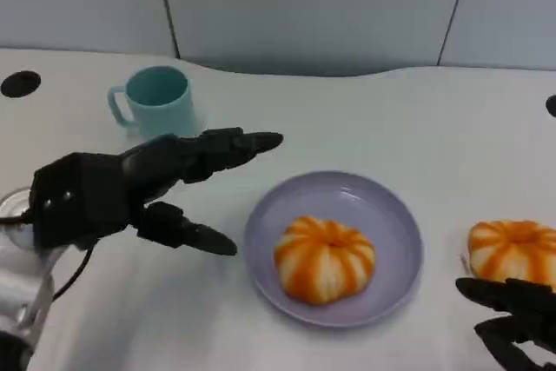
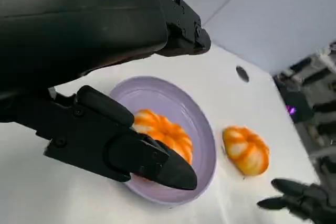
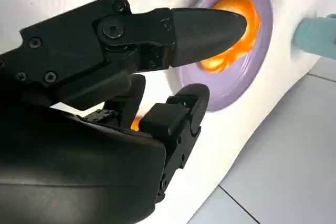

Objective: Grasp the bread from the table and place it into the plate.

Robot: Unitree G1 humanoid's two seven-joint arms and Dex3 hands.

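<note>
Left hand [image 1: 130, 188] open, empty

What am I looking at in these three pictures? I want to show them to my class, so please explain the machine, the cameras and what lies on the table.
This is a humanoid robot with two black hands. One camera looks down from its head; the other two sit at its wrists. The left hand hovers open beside a purple plate that already holds one orange-striped bread. A second bread lies on the white table, just beyond the right hand, which holds nothing. A teal mug stands farther back.
</note>
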